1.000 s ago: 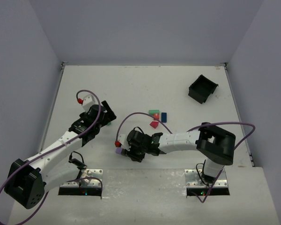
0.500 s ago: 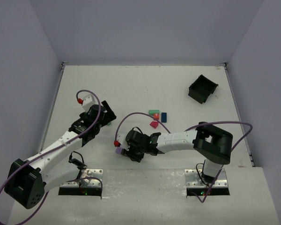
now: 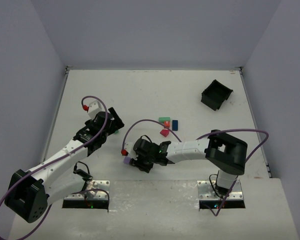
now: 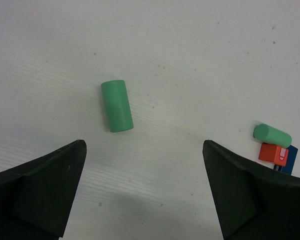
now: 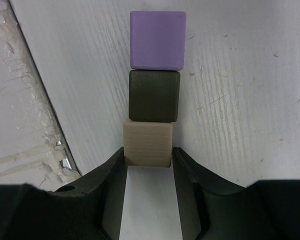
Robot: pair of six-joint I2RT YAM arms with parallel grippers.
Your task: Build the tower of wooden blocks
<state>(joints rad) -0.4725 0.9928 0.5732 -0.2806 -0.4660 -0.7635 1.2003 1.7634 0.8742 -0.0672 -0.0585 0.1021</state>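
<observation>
Right wrist view: right claw (image 5: 148, 156) clamped on the tan block (image 5: 147, 142), contact on both sides. The dark olive block (image 5: 154, 95) and purple block (image 5: 157, 40) butt against it in one straight row, by the near edge of the desk (image 3: 155, 90), left of middle. Probably gripping the end piece to keep the row aligned. Nothing stacked upright yet. Left claw (image 4: 144, 150) spread wide, empty, aimed at the lying green cylinder (image 4: 117, 106), which looks like a pre-grasp. Second green cylinder (image 4: 272, 135), red block (image 4: 273, 153) and blue block (image 4: 290, 161) are clustered mid-desk.
</observation>
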